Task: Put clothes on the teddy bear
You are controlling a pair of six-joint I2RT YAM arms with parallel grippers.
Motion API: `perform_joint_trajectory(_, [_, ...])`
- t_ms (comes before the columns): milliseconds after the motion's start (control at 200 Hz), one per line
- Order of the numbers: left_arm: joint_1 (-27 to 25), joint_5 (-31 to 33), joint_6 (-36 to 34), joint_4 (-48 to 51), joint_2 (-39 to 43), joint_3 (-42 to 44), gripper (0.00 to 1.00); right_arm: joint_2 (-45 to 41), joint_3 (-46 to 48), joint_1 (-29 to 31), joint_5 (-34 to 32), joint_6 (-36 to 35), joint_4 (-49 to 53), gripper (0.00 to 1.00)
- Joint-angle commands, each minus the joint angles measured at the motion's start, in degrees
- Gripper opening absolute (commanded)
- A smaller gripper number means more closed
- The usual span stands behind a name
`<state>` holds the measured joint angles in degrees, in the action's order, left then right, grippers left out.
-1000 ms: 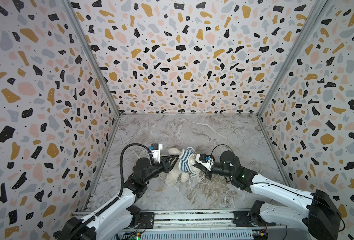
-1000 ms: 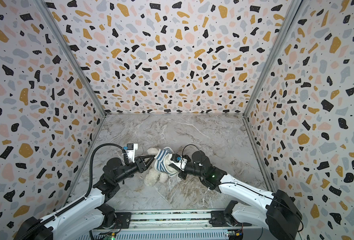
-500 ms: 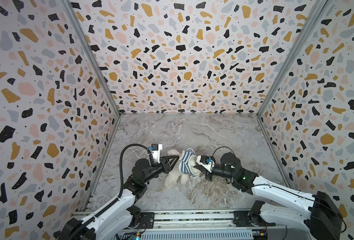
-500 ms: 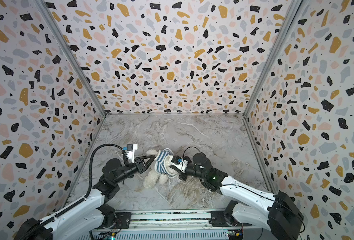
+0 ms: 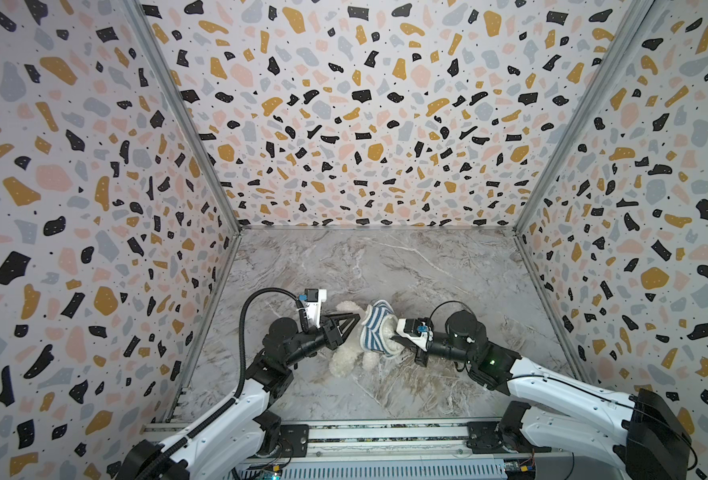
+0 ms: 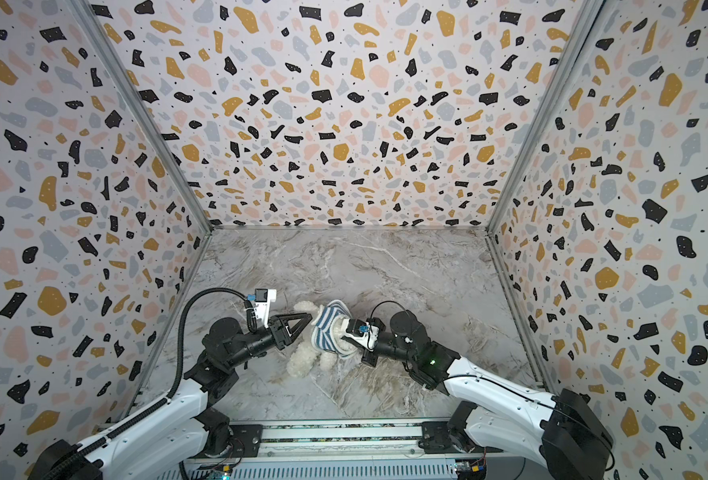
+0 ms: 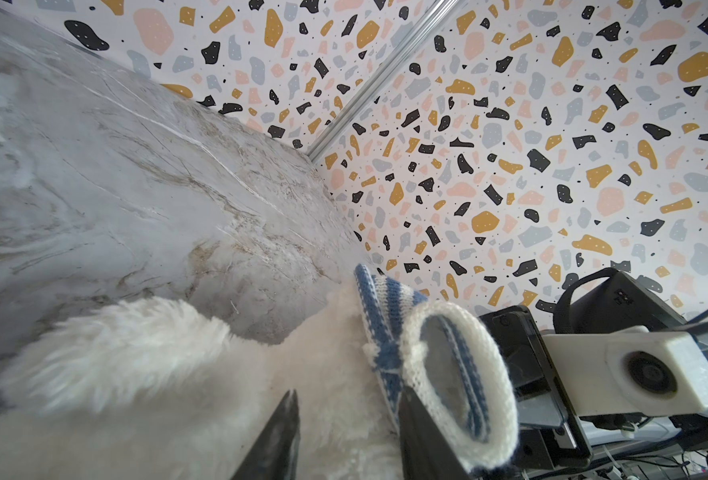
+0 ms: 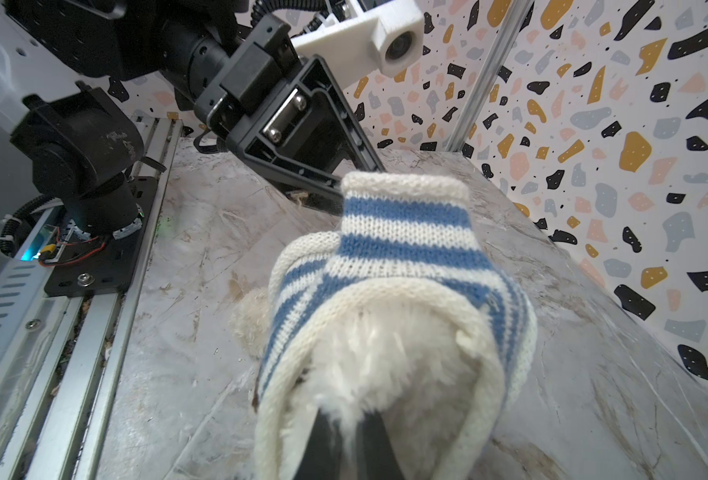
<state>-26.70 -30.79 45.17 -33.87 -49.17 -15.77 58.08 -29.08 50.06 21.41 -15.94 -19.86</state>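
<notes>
Rail (image 5: 385,434) along the front edge carries both arm bases; from its left part the left arm (image 5: 227,424) climbs to a bent elbow, then stretches low over the tabletop (image 5: 406,270) toward the middle; from its right part the right arm (image 5: 551,386) lies flatter and reaches inward the opposite way, so the two wrists point at each other. Between them, near the front middle of the tabletop, lies the teddy bear (image 5: 346,359); a striped shirt (image 5: 375,326) is bunched over its upper part, and two fluffy limbs stick out toward the rail. The left gripper (image 5: 356,319) has its tips at the bear's side, just beside the shirt's edge; in the left wrist view its jaws stand partly apart with white fur across the gap, next to a hollow sleeve (image 7: 497,374); whether they nip the fur I cannot tell. The right gripper (image 8: 346,415) is pushed into the shirt's wide hem, jaws clenched on the bear's fur. Beyond, the marbled tabletop runs to the speckled walls (image 5: 364,124).
</notes>
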Motion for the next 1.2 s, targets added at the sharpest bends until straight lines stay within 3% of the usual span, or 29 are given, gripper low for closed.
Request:
perform_joint_trajectory(0, [-0.7, -2.6, -1.2, -1.5, 1.1, -0.2, 0.41, -1.1, -0.3, 0.3, -0.5, -1.5, -2.8, 0.0])
perform_joint_trajectory(335, [-6.3, 0.5, -3.8, 3.3, 0.9, -1.8, 0.45, -0.2, -0.6, 0.4, -1.0, -3.5, -2.6, 0.0])
perform_joint_trajectory(636, [-6.8, 2.5, -4.0, 3.2, -0.7, -2.8, 0.25, 0.8, -0.9, 1.4, -1.8, -5.6, -1.2, 0.0])
perform_joint_trajectory(786, [-6.9, 4.8, -5.5, 5.6, -1.5, -3.5, 0.24, 0.8, -2.2, 3.7, -5.1, -7.2, 2.1, 0.0])
perform_joint_trajectory(921, [-7.0, 4.9, -6.4, 5.6, -2.8, -4.5, 0.28, 0.0, -2.0, 4.3, -5.1, -7.2, 2.1, 0.0])
perform_joint_trajectory(1191, [-7.0, 7.5, -8.6, 8.9, -3.2, -5.2, 0.16, -0.5, -3.3, 6.0, -7.1, -7.9, 4.6, 0.0])
